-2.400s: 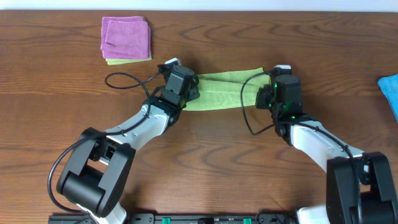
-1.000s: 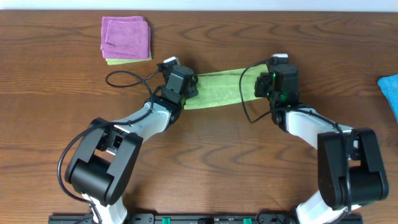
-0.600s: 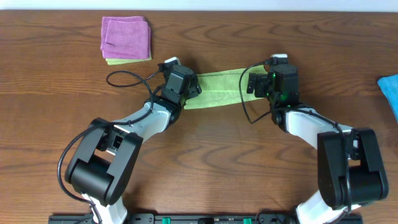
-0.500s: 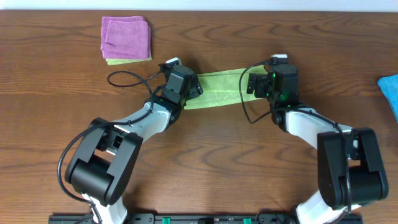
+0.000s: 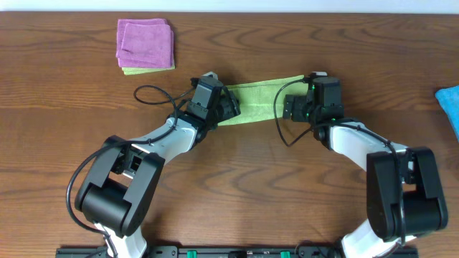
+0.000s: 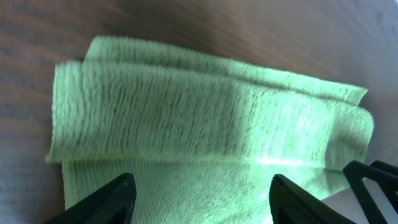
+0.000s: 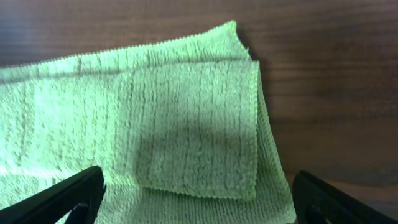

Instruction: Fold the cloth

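The cloth (image 5: 258, 100) lies as a folded green strip toward 12 o'clock on the table (image 5: 237, 193). The left gripper (image 5: 228, 107) sits over its 9 o'clock end and the right gripper (image 5: 288, 109) over the 3 o'clock end, both spread wide.

1. Dark brown wooden desk (image 5: 251, 186), grain running left to right, ending in a pale strip along the far edge.
2. Flat on it, towards the far middle: lime-green cloth (image 5: 257, 102), folded into a long narrow band stretched left to right, right end slightly farther back.
3. From the right wrist: one corner flap doubled over on top, edges not quite matched.
4. From the left wrist: stacked layers, edges offset.
5. Far left: purple cloth (image 5: 145, 43), folded square, resting on another folded green cloth (image 5: 147, 70) peeking out along the near side.
6. Right edge: bright blue cloth (image 5: 450, 107), cut off by the frame, well apart from the rest.
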Robot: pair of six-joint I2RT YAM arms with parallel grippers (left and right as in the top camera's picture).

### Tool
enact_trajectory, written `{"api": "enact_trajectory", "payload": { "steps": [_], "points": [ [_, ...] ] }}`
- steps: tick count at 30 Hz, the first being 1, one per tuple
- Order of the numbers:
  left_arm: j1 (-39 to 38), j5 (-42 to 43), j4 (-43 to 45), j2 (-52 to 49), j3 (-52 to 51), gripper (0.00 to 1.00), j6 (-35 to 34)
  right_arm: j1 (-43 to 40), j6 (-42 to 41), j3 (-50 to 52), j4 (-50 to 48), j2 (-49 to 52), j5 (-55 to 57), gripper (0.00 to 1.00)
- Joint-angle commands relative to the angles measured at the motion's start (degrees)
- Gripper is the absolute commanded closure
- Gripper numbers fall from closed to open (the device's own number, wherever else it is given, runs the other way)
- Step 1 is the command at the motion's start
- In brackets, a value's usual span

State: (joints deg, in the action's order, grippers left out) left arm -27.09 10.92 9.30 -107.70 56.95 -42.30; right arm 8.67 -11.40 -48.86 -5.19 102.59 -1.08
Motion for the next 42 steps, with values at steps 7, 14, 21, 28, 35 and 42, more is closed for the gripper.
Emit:
{"api": "enact_trajectory", "payload": {
  "steps": [7, 14, 21, 28, 35, 42],
  "points": [
    [-2.4, -4.3, -1.1, -0.8, 1.1, 0.25, -1.0, -0.8, 6.4, -1.0, 0.8, -0.3, 1.1, 0.39],
    [-3.0, -6.9, -1.6, -1.5, 1.1, 0.24, -1.0, -0.8, 7.2, -1.0, 0.9, 3.2, 1.1, 0.50],
    [-3.0, -6.9, -2.1, -1.7, 1.1, 0.24, -1.0, -0.8, 7.8, -1.0, 1.2, 5.4, 1.1, 0.66],
    [-1.7, -10.0, -6.0, -1.7, 1.1, 0.23, 1.2, 0.2, 3.5, -1.0, 4.9, 4.7, 0.0, 0.76],
    [1.6, -13.9, -5.1, -1.7, 1.1, 0.23, 1.4, 4.0, -3.5, -1.0, 9.5, 3.3, 2.3, 0.84],
    [5.0, -11.9, -4.9, -1.7, 1.1, 0.23, 2.1, 5.9, -5.0, -1.0, 15.4, 0.8, 8.3, 0.85]
  ]
}}
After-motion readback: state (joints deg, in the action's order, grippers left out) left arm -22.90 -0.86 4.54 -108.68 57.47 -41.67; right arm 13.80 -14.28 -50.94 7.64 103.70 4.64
